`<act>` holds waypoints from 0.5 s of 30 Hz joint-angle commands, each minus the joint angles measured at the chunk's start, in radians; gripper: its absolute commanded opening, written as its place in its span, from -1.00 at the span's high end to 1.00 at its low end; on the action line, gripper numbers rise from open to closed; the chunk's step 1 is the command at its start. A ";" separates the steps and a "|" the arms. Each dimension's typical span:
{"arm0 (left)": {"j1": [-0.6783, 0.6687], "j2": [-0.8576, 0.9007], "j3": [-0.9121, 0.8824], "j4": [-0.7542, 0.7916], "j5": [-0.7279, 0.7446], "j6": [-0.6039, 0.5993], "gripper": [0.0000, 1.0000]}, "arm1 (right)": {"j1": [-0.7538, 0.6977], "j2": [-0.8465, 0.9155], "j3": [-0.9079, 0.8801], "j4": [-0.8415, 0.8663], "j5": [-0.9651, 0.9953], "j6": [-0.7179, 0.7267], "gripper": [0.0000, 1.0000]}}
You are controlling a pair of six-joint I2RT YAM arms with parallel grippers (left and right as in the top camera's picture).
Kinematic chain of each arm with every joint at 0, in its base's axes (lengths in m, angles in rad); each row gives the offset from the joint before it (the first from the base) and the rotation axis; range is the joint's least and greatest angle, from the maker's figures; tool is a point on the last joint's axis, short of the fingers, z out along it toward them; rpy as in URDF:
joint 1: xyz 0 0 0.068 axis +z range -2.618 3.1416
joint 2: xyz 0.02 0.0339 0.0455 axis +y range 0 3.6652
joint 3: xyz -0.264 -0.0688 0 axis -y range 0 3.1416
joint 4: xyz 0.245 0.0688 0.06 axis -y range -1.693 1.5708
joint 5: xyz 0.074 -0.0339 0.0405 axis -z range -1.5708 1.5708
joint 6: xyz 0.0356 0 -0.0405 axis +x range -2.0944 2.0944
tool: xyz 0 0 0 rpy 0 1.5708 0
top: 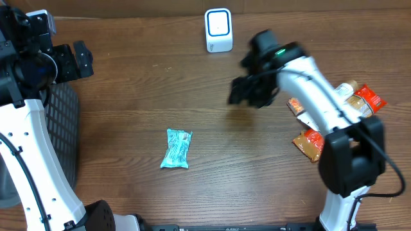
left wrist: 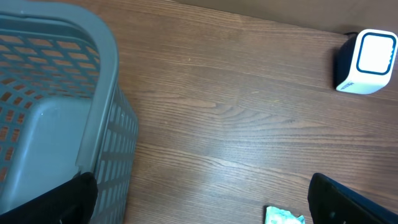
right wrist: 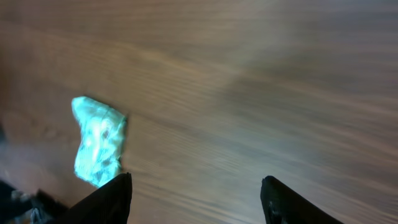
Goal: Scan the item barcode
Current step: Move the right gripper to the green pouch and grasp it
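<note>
While the right gripper hangs above the brown wooden table, its 2 black fingers stand apart with nothing between them. The crinkled teal plastic snack packet lies flat on the table, left of centre. It is well apart from both grippers and from the white rounded box scanner at the far edge. The left gripper is spread wide and empty, just beside the grey slotted plastic basket. Orange and red packets lie at the right.
</note>
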 commanded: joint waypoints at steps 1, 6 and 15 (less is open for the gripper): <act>0.003 0.003 0.006 0.003 0.006 0.015 -0.99 | 0.101 0.007 -0.059 0.053 -0.025 0.082 -0.36; 0.003 0.003 0.006 0.003 0.006 0.015 -0.99 | 0.241 0.007 -0.114 0.154 -0.027 0.142 -0.34; 0.003 0.003 0.006 0.003 0.006 0.015 -0.99 | 0.375 0.007 -0.139 0.286 0.032 0.245 -0.33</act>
